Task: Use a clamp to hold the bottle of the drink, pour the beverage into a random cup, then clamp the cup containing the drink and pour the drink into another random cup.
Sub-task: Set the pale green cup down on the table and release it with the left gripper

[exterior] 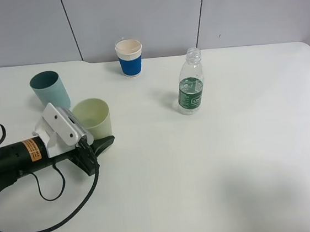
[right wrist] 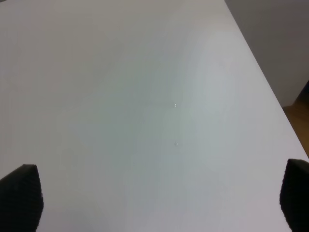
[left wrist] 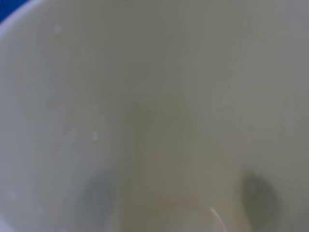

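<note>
Yellow-green cup (exterior: 92, 117) right against left pincer (exterior: 98, 148), upright.

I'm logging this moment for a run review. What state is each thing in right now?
bottle: upright, uncapped, partly filled, standing free.
yellow-green cup: upright, left gripper right against it; not gripped; whether it holds liquid cannot be told.
teal cup: upright, untouched, contents not visible.
paper cup: upright, untouched.
left gripper: shut, at the yellow-green cup's base.
right gripper: open, over bare table.
</note>
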`<state>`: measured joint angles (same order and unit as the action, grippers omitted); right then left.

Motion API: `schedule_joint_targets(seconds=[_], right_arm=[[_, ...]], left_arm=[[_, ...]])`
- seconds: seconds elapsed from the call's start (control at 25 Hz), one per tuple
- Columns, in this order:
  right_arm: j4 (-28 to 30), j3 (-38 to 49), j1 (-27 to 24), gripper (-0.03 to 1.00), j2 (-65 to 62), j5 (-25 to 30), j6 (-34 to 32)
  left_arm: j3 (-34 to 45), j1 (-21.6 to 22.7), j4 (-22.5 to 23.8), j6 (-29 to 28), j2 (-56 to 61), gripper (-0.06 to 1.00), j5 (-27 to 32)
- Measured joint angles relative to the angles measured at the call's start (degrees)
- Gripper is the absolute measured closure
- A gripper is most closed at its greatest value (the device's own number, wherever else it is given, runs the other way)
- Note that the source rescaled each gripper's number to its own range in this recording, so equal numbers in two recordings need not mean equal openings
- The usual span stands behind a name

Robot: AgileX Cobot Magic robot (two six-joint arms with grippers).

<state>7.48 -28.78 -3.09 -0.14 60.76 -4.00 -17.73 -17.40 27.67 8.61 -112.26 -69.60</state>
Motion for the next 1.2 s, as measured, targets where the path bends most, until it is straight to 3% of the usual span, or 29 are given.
schedule_joint_targets(seconds=[0.48, 1.2], right_arm=[[0.00, 0.00, 0.00, -0.03, 0.00, 0.00, 0.00], [0.00, 0.00, 0.00, -0.03, 0.00, 0.00, 0.00]], left_arm=[[-4.66, 0.00, 2.87, -2.96, -5.71, 0.92, 0.20], [-4.63, 0.00, 5.06, -5.00, -5.85, 0.91, -0.30]])
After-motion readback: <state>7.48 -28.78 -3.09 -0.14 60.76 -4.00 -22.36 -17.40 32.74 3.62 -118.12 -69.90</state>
